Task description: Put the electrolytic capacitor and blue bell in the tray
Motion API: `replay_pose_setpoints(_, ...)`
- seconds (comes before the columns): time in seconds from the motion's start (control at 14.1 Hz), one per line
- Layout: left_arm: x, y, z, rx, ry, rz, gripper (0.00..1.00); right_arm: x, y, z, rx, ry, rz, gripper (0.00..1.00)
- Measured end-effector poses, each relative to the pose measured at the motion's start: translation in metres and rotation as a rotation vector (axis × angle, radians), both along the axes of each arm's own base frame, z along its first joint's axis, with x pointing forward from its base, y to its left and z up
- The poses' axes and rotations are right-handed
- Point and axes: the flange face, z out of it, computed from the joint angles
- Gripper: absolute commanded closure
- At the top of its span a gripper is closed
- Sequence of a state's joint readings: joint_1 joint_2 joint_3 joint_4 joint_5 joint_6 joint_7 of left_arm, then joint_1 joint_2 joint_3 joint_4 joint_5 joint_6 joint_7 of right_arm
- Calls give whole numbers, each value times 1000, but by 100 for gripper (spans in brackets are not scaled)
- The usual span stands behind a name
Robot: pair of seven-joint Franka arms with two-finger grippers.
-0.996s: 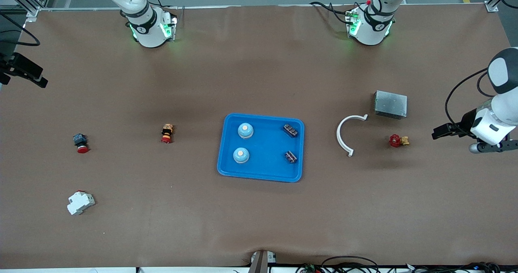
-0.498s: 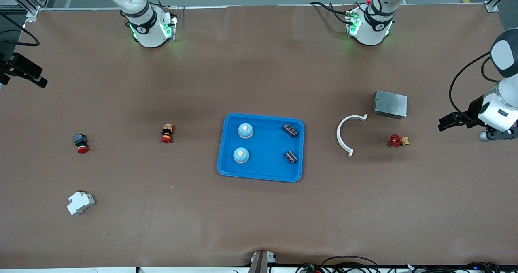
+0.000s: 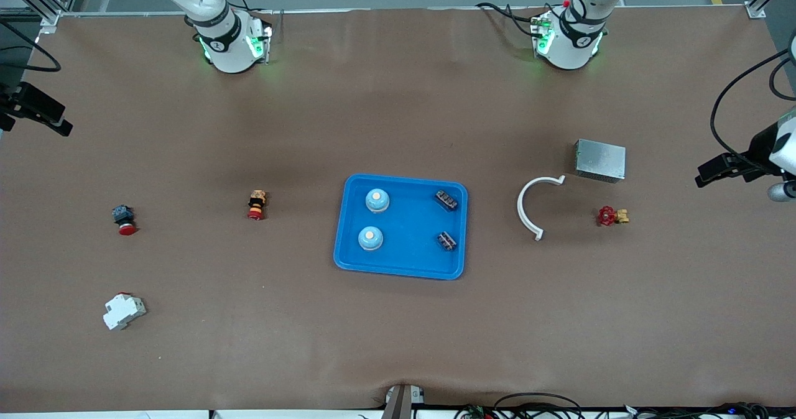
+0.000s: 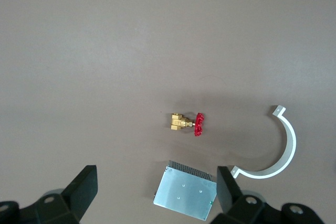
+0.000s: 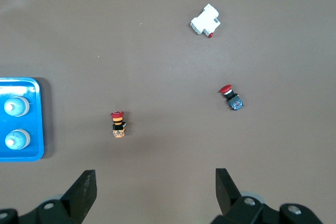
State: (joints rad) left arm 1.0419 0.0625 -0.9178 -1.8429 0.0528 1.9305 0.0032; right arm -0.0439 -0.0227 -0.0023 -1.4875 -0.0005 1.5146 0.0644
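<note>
Two blue bells (image 3: 377,200) (image 3: 370,239) and two electrolytic capacitors (image 3: 446,199) (image 3: 446,240) lie in the one blue tray (image 3: 404,270) mid-tabletop. Left end effector (image 4: 156,191) hangs wide over the grey box (image 4: 186,196); right end effector (image 5: 154,191) hangs wide, empty.

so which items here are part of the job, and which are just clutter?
Job: tray; two blue bells and two dark capacitors, all in it.

Clutter: grey metal box, white curved bracket, red-handled valve, two red pushbuttons, white breaker.
</note>
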Motion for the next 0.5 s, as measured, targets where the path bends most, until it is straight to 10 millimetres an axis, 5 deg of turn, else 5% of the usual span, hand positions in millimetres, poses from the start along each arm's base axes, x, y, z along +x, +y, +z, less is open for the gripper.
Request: replay_pose_setpoints(0.5,3,5,-7,-24,8,1,0,1,0,0,0,-5,0,0)
